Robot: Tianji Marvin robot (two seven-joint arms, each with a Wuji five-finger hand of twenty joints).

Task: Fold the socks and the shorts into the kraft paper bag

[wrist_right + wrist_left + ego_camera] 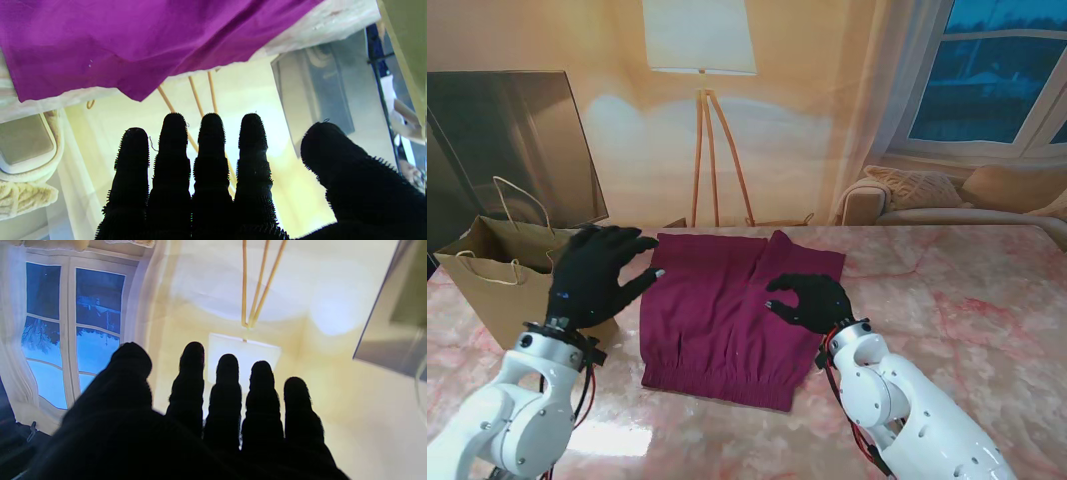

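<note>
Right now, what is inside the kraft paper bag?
The kraft paper bag stands open at my left, but the stand view shows only its shaded inner wall near the rim. Nothing is visible inside; its bottom is hidden. The left hand covers its right side. No socks are visible anywhere.

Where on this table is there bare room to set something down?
Bare marble table lies to the right of the shorts and right hand, out to the edge. A narrower strip runs nearer to me than the waistband. It is crowded on the left, where the kraft paper bag and left hand stand.
</note>
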